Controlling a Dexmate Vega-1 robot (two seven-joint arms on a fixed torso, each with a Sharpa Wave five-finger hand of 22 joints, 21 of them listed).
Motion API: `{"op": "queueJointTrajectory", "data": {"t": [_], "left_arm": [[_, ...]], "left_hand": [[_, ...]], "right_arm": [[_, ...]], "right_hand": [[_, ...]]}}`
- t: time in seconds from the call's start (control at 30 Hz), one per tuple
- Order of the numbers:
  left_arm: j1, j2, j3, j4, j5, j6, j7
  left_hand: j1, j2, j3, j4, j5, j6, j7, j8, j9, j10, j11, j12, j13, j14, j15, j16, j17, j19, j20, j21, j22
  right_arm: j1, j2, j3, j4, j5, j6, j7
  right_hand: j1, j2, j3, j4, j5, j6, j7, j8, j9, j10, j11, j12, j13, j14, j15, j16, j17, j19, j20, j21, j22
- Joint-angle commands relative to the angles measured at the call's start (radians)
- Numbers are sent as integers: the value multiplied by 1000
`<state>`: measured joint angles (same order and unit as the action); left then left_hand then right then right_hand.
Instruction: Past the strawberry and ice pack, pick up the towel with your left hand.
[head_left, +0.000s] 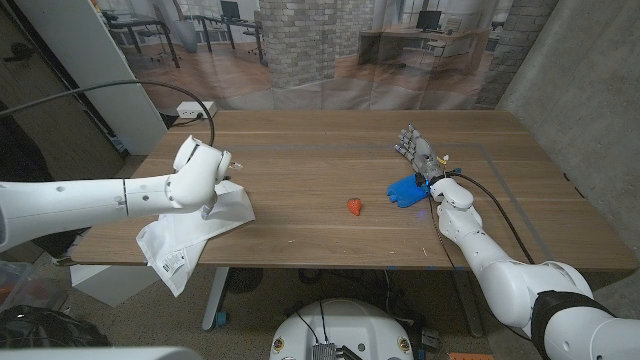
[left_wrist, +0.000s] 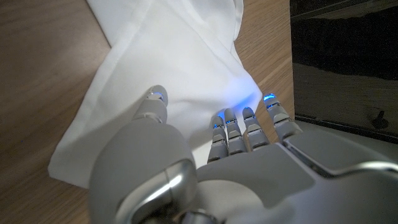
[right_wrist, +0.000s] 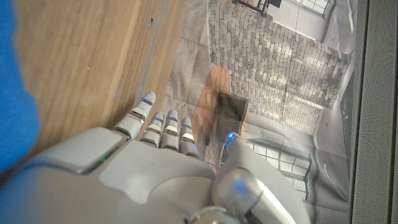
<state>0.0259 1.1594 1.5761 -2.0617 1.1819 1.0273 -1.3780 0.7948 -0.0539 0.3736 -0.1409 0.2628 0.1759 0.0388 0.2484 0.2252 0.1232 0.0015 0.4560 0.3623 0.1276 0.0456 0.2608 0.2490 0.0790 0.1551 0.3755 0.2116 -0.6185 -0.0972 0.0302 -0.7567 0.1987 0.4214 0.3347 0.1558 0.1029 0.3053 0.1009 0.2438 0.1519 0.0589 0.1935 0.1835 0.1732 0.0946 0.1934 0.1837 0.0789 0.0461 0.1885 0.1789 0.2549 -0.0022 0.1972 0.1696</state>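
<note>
Here, the wooden table (head_left: 310, 150) is stretching out under both my arms, the largest thing before me. On it, the white towel (head_left: 190, 232) is lying crumpled directly beneath my left hand (head_left: 198, 172), with one corner spilling over the table edge nearest me. In the left wrist view the cloth (left_wrist: 180, 68) is spreading out just ahead of my left fingers (left_wrist: 233, 127), which are reaching down toward it, straight and a little apart; I am not gripping it, and I cannot tell whether the tips are touching the fabric. My right hand (head_left: 418, 152) is standing up on the far side of the table from the towel, its fingers (right_wrist: 163, 127) extended and loose, holding nothing. The blue ice pack (head_left: 408, 190) is sitting just beside the heel of that right hand, and it is showing as a blue mass (right_wrist: 12, 93) close against the hand in the right wrist view. The small red strawberry (head_left: 355, 206) is lying near the ice pack, between it and my left fingers, well apart from the towel.
</note>
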Motion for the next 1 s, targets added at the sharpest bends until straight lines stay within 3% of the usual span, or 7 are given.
{"op": "queueJointTrajectory", "data": {"t": [0.03,0.43,0.53,0.63,0.77,0.8,1.0], "left_arm": [[230,-17,-228,28,163,-106,0],[528,-99,-570,73,291,-281,0],[604,-125,-660,79,313,-326,25],[671,-145,-736,76,338,-365,64],[749,-167,-826,63,370,-402,119],[767,-172,-846,60,379,-411,134],[849,-209,-945,50,415,-457,187]], "left_hand": [[48,18,-4,-13,-9,35,-7,19,8,44,-23,37,15,76,-33,36,19,55,-2,24,4],[134,33,-41,-18,-28,133,-33,85,29,140,-65,118,48,206,-98,111,69,169,-28,80,12],[166,38,-68,-15,-38,208,-41,138,41,233,-95,171,65,309,-147,165,99,259,-51,132,22],[206,63,-72,-16,-53,301,-60,202,55,324,-121,217,80,413,-188,207,119,358,-76,197,39],[284,101,-42,-27,-73,421,-71,288,73,443,-166,258,82,542,-237,219,113,460,-127,283,58],[301,111,-35,-30,-73,442,-74,302,75,459,-162,261,79,567,-241,224,114,478,-135,297,60],[403,135,2,-39,-67,540,-92,397,103,579,-201,282,64,730,-281,213,84,603,-198,420,82]], "right_arm": [[10,-1,-3,16,-9,13,-10],[19,-3,0,40,-13,37,-21],[18,-4,1,41,-14,40,-25],[18,-5,0,43,-16,42,-28],[19,-7,-3,45,-23,46,-33],[20,-7,-4,47,-24,48,-34],[18,-8,-6,46,-29,55,-40]], "right_hand": [[-4,0,0,-1,7,12,0,3,5,9,3,4,6,12,5,3,4,11,1,1,4],[-5,1,0,-1,8,16,0,4,5,14,3,6,6,17,5,5,4,16,0,3,4],[-5,1,0,-1,8,20,0,6,5,18,4,7,6,20,5,6,4,18,-1,3,4],[-4,1,1,-2,9,21,1,6,5,18,5,7,6,22,7,6,4,19,0,3,3],[-4,1,1,-2,9,22,0,6,5,20,4,7,6,24,6,6,4,21,-1,4,3],[-4,2,1,-2,9,22,0,6,5,20,4,7,6,24,6,6,4,21,-1,4,3],[-4,2,1,-2,9,23,-1,6,5,23,5,8,6,25,5,6,4,22,-1,3,3]]}}
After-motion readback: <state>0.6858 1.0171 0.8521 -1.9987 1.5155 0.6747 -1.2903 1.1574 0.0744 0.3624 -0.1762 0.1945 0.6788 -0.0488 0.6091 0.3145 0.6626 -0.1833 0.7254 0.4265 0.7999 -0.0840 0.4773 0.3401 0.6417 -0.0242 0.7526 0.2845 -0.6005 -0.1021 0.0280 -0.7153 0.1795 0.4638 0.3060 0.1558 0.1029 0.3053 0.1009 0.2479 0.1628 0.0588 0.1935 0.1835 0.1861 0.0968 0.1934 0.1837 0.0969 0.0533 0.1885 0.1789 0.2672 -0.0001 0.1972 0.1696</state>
